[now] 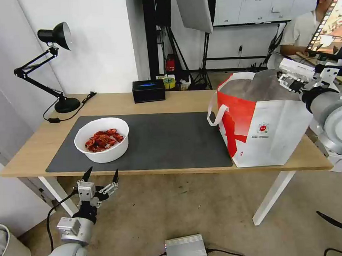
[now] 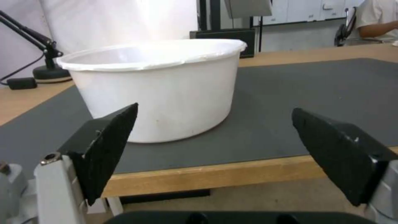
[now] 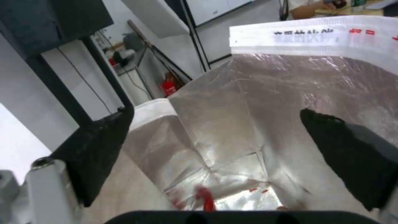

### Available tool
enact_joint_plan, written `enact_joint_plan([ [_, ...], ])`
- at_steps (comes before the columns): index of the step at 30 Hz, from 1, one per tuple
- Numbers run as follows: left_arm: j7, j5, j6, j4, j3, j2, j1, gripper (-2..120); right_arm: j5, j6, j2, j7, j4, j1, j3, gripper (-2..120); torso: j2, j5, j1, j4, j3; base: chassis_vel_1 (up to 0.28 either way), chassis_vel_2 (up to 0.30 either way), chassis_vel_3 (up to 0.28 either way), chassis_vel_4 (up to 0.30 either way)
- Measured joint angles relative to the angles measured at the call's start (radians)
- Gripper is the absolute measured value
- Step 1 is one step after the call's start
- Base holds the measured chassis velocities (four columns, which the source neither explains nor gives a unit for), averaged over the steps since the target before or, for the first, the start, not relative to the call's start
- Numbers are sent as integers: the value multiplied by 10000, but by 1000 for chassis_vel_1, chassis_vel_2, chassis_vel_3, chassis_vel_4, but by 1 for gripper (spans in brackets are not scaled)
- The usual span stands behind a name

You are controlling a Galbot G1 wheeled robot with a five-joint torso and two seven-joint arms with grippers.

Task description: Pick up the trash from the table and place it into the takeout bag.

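Place: a lab or studio workspace.
Evidence: a whiteboard [image 1: 248, 3] is seen on the back wall, light stands [image 1: 207, 46] behind the table [image 1: 112, 102], cables on the floor.

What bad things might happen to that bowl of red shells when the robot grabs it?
The bowl sits close to the table edge, so a nudge from the open left gripper might knock it off. It is open-topped, so tilting could spill the shells. The bag, under the right gripper, looks soft and might sag.
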Motion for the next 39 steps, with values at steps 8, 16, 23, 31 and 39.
enact_joint_plan([
  [8, 1, -17, -2, -61, -4, -40, -17, 100, -2132, 1948, 129, -2656, 394, -399, -58, 100, 1, 0, 0, 1, 0, 0, 0, 0, 0],
  [16, 1, -93, -1, -100, -92, -26, -20, 100, -4033, 3711, 352, -4724, 680, -909, -665, 100, 0, -1, 0, 1, 0, 0, 0, 0, 0],
  [23, 0, -120, -1, -75, -110, -12, -20, 100, -5867, 4758, 914, -5460, 914, -1800, -1266, 100, 0, -1, 0, 1, 0, 0, 0, 0, 0],
  [31, -13, -126, -1, -44, -74, 11, -54, 100, -7894, 5604, 1783, -5935, 1058, -3204, -1894, 100, 1, -1, -1, 1, -1, 0, 0, 0, 0],
  [39, -35, -130, -2, -25, -16, 6, -75, 100, -10084, 6470, 2881, -6508, 659, -4702, -2022, 100, 1, 1, 0, 0, -1, 0, 0, 0, 0],
])
